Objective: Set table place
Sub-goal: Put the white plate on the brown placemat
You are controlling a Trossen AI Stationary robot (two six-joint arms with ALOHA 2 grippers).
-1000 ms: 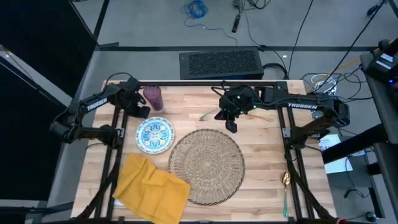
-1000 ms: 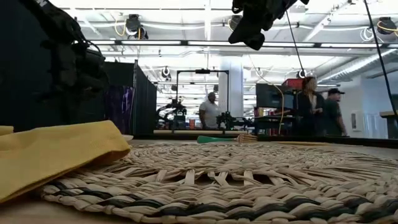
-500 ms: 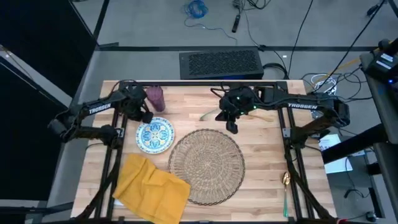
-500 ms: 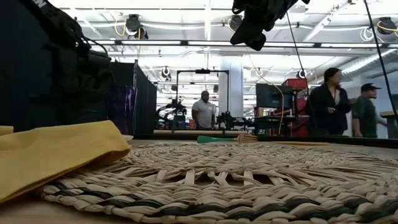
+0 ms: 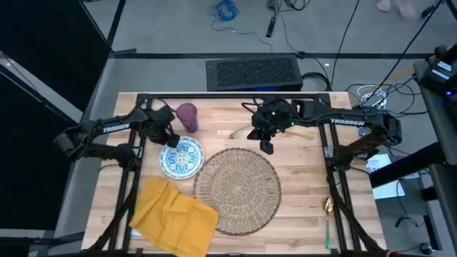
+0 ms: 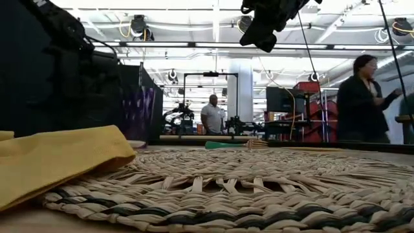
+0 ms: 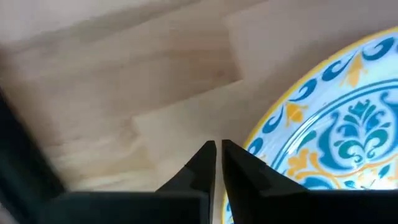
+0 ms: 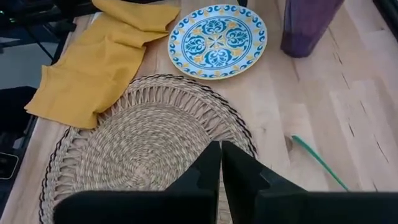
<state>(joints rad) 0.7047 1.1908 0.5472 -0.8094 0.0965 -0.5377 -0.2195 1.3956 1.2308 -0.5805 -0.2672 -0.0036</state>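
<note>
On the wooden table [image 5: 300,178] the round woven mat [image 5: 237,190] lies in the middle. The blue-patterned plate [image 5: 182,157] lies flat at its far left, and the yellow napkin [image 5: 173,212] lies crumpled at the near left. The purple tumbler [image 5: 187,116] stands upright beyond the plate. My left gripper [image 5: 170,140] is shut and low at the plate's far-left rim [image 7: 261,134]. My right gripper [image 5: 265,146] hangs shut above the mat's far edge [image 8: 186,87], touching nothing. A green-handled piece of cutlery [image 8: 318,163] lies on the table under the right arm. My left gripper has its shut fingers pointing down at the table beside the plate's far-left rim [image 7: 252,146]. The outer side of one finger [image 7: 239,165] stands against that rim. The plate lies flat on the table.
A gold spoon with a teal handle [image 5: 328,218] lies by the table's near right edge. Black frame posts [image 5: 132,171] run along both sides of the table. Bare wood shows right of the mat [image 5: 303,193]. People move about in the room beyond [image 6: 362,97].
My left gripper has moved toward the table's right edge and a little nearer, coming down to the plate's far-left rim. The plate has slid slightly toward the right. The tumbler has also slid toward the right, staying upright.
</note>
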